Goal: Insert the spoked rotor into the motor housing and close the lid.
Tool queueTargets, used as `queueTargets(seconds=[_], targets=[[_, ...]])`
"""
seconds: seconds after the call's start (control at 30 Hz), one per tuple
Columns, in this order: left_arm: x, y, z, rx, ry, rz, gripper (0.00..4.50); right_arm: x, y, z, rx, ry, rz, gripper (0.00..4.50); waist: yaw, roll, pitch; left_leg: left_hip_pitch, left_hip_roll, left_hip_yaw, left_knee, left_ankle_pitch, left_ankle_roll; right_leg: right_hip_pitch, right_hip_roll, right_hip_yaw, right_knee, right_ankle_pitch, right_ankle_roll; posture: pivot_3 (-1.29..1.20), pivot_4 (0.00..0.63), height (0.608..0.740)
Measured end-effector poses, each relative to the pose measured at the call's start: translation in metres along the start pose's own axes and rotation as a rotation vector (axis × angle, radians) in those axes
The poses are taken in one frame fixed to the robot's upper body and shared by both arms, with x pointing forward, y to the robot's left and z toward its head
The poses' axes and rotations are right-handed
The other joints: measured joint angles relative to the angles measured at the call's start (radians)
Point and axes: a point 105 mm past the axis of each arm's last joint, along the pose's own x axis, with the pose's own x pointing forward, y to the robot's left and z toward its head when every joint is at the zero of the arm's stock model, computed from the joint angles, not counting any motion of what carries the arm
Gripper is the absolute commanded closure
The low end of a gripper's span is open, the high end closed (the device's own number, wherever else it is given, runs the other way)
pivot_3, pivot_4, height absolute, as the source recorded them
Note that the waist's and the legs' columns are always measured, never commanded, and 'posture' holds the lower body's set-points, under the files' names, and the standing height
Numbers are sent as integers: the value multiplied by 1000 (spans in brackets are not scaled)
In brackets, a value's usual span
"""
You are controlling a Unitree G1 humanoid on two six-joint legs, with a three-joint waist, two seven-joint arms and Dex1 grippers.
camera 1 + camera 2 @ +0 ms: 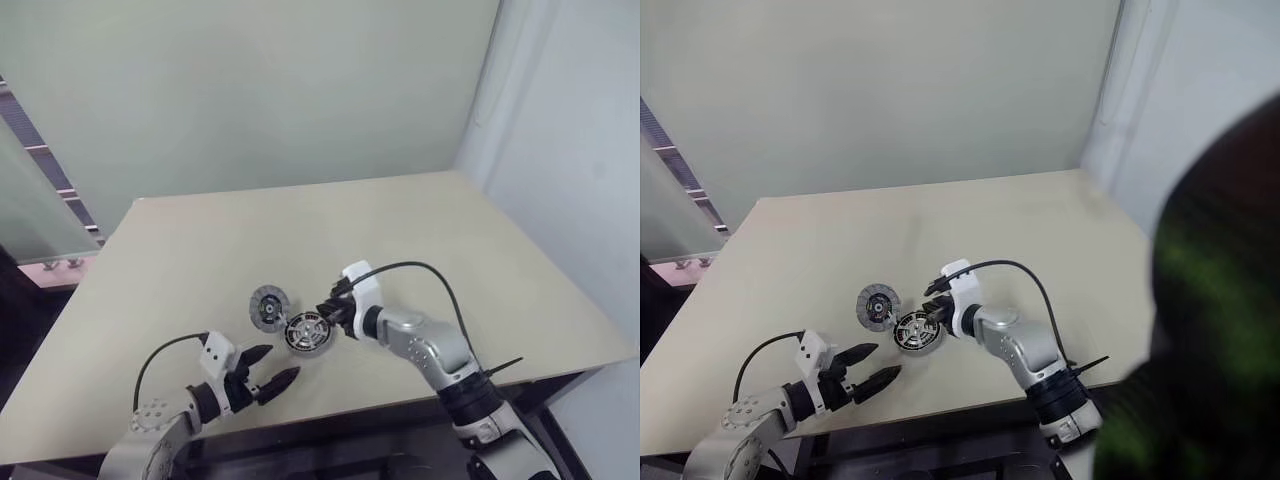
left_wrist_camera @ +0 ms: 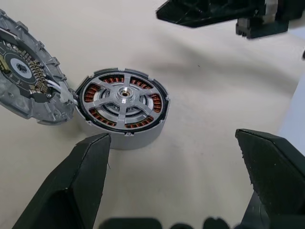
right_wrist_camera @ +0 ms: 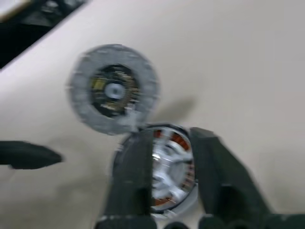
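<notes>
Left wrist view: motor housing [image 2: 122,106] beyond wide-open left tool [image 2: 176,183], rotor seated

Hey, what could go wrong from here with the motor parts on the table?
1. The flat round grey lid lies open against the round dark-rimmed, copper-wound motor housing, seemingly joined to it by thin white wires. Closing it could pinch them.
2. The right end effector hangs close by the housing and might nudge it.

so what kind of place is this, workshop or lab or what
Probably a robot test lab or assembly bench, hedged: a plain beige table against bare pale walls, holding just an opened motor housing with copper windings and its lid lying beside it.
</notes>
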Motion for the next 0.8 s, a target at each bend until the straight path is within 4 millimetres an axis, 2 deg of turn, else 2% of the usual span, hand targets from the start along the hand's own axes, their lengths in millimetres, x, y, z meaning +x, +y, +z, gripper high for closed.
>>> queueTargets(seconds=[0.03,0.1,0.2,0.37,0.43,0.47,0.67,0.73,0.8], targets=[[0,1,0,1,0,1,0,3,4,1,-15,-17,15,4373,0,0,0,0,0,0,0,0,0,0,0,0,0,0,0,0,0,740],[-1,3,2,2,-4,9,0,10,8,3,-37,-55,30,4445,0,0,0,1,0,0,0,0,0,1,0,0,0,0,0,0,0,740],[-4,7,4,5,-10,29,0,22,10,-5,-53,-70,30,4445,0,0,0,1,0,0,1,0,0,1,0,0,1,0,0,0,0,740],[-10,15,6,11,-16,66,0,41,9,-37,-98,22,20,4445,1,-1,-1,2,-1,0,1,0,0,0,0,1,4,0,0,0,0,740],[-12,16,6,10,-15,75,0,42,6,-53,-121,73,13,4445,1,-1,-1,3,-1,0,1,0,-1,0,0,2,6,0,-1,0,0,740],[-13,16,5,7,-13,76,0,43,6,-55,-130,69,18,4445,0,-1,-1,3,-1,0,1,0,-1,0,0,2,7,0,-1,0,0,740],[-14,15,4,7,-12,81,0,40,5,-55,-131,69,49,4445,0,-2,-1,7,0,0,2,1,-2,2,0,1,10,0,-1,0,0,740],[-13,15,4,7,-12,81,0,34,4,-45,-155,67,77,4445,0,-2,-1,8,0,0,3,1,-2,2,0,1,11,0,-1,0,0,740],[-13,15,4,7,-12,81,0,28,2,-30,-220,71,105,4069,0,-2,-1,8,0,0,5,1,-2,2,0,1,11,0,-1,0,0,740]])
